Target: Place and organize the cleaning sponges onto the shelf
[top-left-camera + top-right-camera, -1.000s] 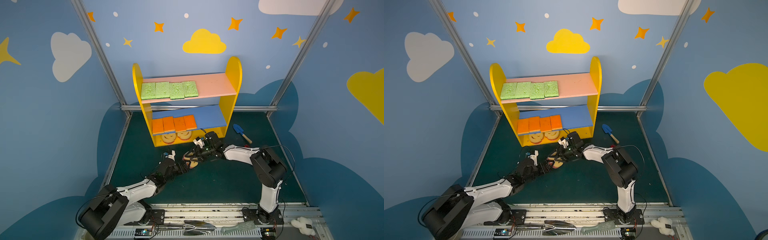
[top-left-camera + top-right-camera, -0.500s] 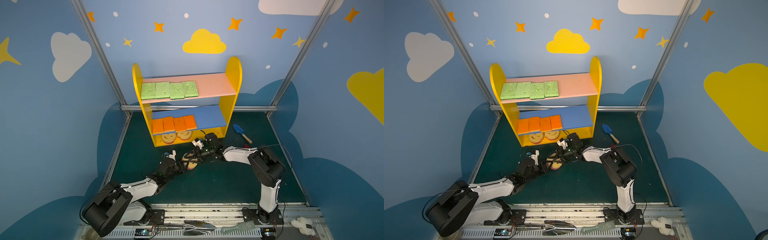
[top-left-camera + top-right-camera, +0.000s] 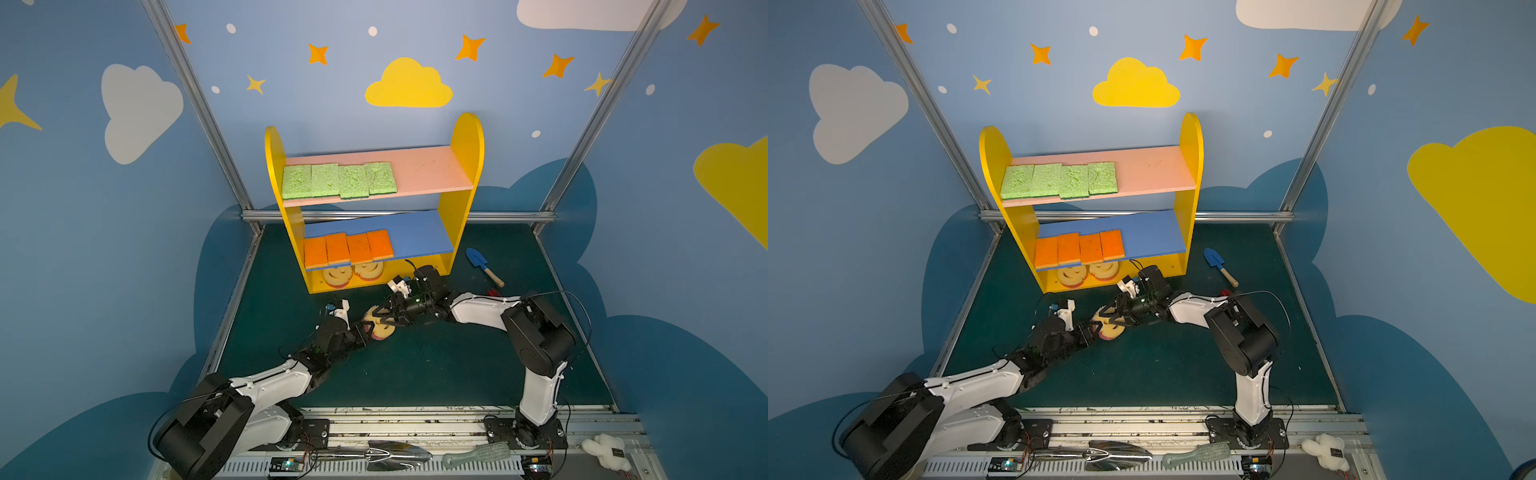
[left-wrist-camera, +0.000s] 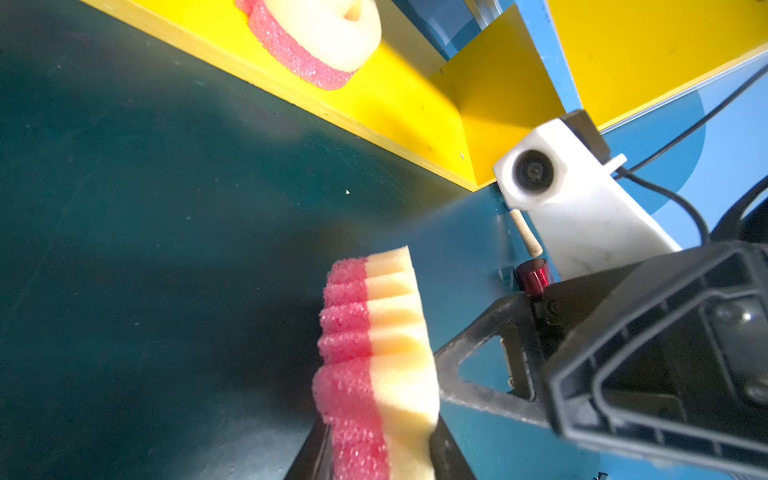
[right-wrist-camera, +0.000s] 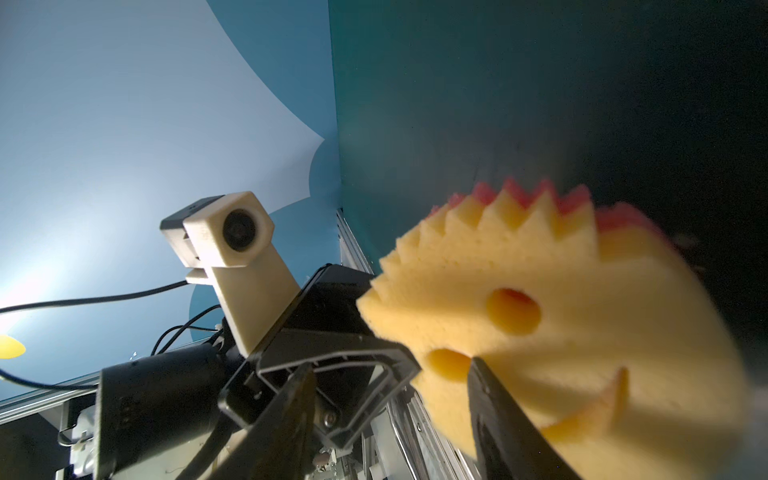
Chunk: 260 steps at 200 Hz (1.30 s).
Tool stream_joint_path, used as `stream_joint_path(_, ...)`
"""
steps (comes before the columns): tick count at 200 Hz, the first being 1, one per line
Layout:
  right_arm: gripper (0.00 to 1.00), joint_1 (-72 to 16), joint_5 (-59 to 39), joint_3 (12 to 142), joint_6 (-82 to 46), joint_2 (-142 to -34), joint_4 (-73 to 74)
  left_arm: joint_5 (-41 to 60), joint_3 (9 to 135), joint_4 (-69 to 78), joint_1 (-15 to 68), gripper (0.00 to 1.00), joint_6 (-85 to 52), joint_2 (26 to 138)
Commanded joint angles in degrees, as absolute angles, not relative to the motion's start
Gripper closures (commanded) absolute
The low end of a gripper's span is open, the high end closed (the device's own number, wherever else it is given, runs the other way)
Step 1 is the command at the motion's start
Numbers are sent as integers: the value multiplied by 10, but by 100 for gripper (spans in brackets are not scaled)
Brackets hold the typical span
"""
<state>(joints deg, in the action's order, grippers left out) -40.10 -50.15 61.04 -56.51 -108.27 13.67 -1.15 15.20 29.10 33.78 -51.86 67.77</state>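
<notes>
A round yellow smiley sponge (image 3: 383,330) (image 3: 1113,331) with a pink underside hangs edge-up just above the green floor in front of the shelf (image 3: 467,166). My left gripper (image 3: 368,332) (image 4: 380,453) is shut on its lower edge, a jaw pressing each face of the sponge (image 4: 382,353). My right gripper (image 3: 378,316) (image 5: 390,365) stands open; one finger lies against the yellow face (image 5: 561,311), the other is clear of it. Several green sponges (image 3: 338,180) sit on the pink board, several orange ones (image 3: 348,248) on the blue board, and two smiley sponges (image 3: 351,274) on the base.
A blue toy shovel (image 3: 482,266) lies on the floor right of the shelf, with a small red cylinder (image 4: 532,276) near it. A metal scoop (image 3: 395,453), a brush (image 3: 478,453) and a white plush (image 3: 604,451) rest on the front rail. Metal frame posts stand behind the shelf.
My left gripper's jaws have closed from wide open onto the smiley sponge, and the left arm has stayed in place. The right gripper has kept its width and place.
</notes>
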Motion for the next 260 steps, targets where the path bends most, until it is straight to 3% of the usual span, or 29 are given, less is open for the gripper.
stream_joint_path(1, 43, -373, -496, 580, -555, -1047, 128, -19, 145, 288, 333, 67, -510, 665)
stream_joint_path(41, 52, -340, -498, 524, -561, -1014, 140, -19, 140, 291, 333, 67, -513, 668)
stream_joint_path(99, 50, -340, -511, 467, -614, -1053, 242, -19, 140, 305, 333, 66, -517, 683)
stream_joint_path(146, 49, -340, -517, 471, -641, -1097, 289, -19, 137, 311, 333, 66, -517, 694)
stream_joint_path(204, 61, -342, -514, 499, -625, -1132, 265, -21, 137, 324, 333, 66, -517, 716)
stream_joint_path(260, 62, -344, -518, 513, -635, -1162, 277, -12, 143, 349, 333, 66, -522, 753)
